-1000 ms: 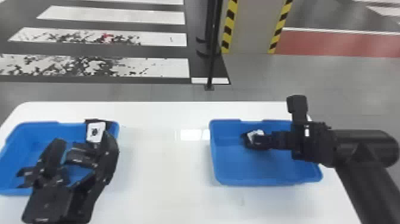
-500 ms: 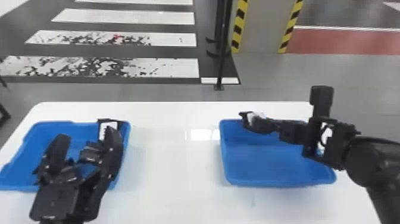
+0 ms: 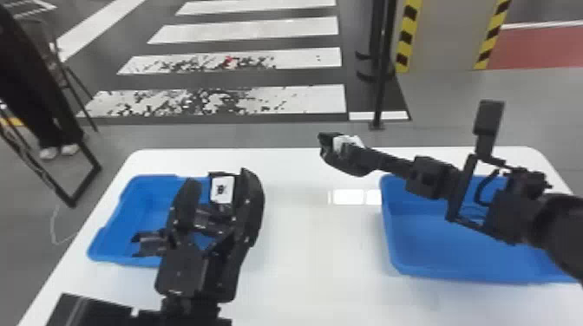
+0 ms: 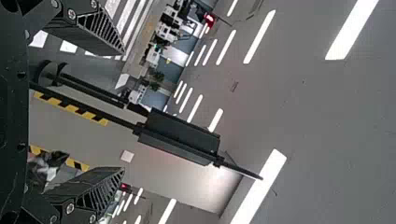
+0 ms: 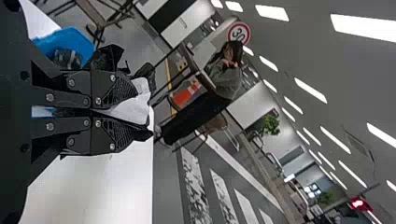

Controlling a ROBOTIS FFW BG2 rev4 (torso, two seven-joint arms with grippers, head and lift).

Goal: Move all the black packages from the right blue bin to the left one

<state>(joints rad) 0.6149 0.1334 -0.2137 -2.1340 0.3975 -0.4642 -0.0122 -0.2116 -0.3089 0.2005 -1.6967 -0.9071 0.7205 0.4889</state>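
One black package (image 3: 343, 143) between fingers of the right tool (image 3: 340, 157)

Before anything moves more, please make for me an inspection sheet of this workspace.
Surface: white table.
Job's things: black packages in left blue bin; right blue bin; one package with white label held between the bins.
Clutter: nothing seen.
Grippers: left gripper open, above left bin; right gripper closed on the labelled package.
Cables: black loop on right arm.
Surroundings: dark pole, crosswalk stripes beyond.
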